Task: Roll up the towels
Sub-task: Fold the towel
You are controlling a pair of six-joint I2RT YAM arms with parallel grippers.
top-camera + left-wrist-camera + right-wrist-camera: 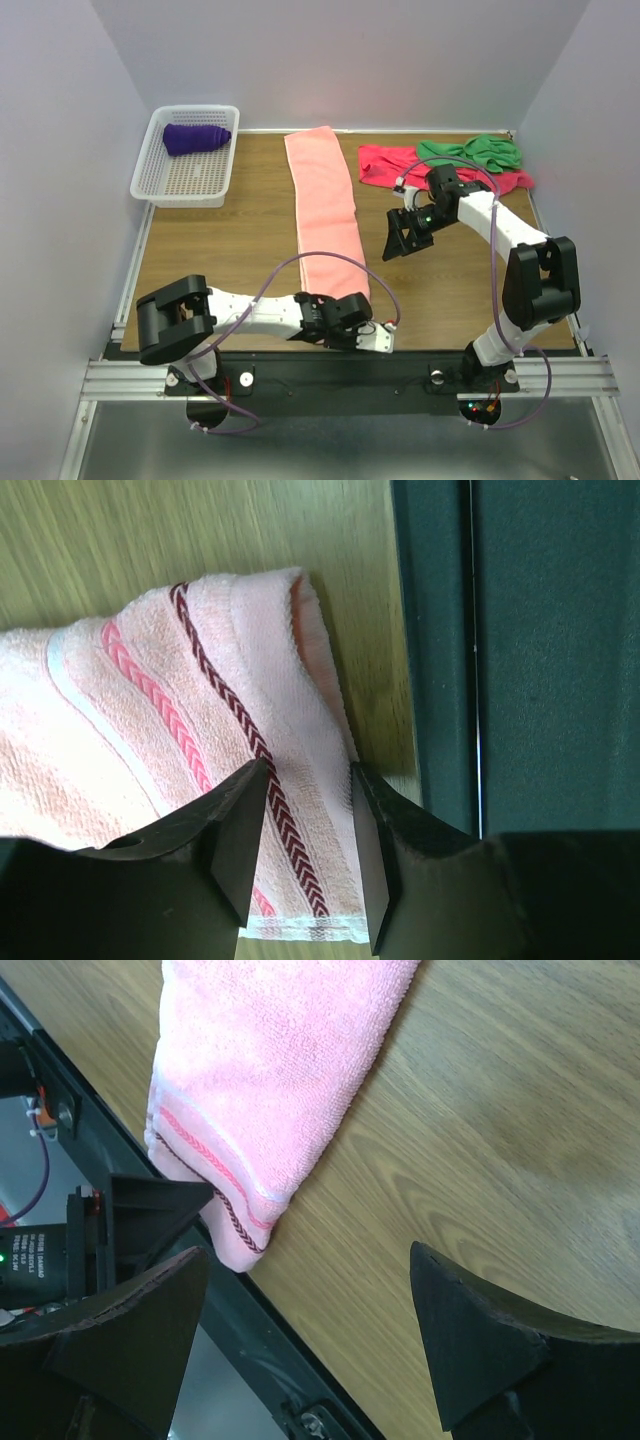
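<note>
The salmon-pink towel [325, 205] lies flat, running from the back of the table to the front edge. My left gripper [355, 320] is down over its near end. In the left wrist view its jaws [308, 770] stand partly apart and straddle the striped end strip of the towel [180, 710], whose end edge is slightly doubled over. My right gripper [403, 245] hovers open and empty above bare wood to the right of the towel [270, 1070]. The purple towel [195, 138] is rolled. The green towel [470, 152] lies crumpled on the crimson towel [385, 165].
A white mesh basket [185, 180] at the back left holds the purple roll. The black front rail [520, 680] runs right beside the towel's near end. Grey walls close in the table on the left, back and right.
</note>
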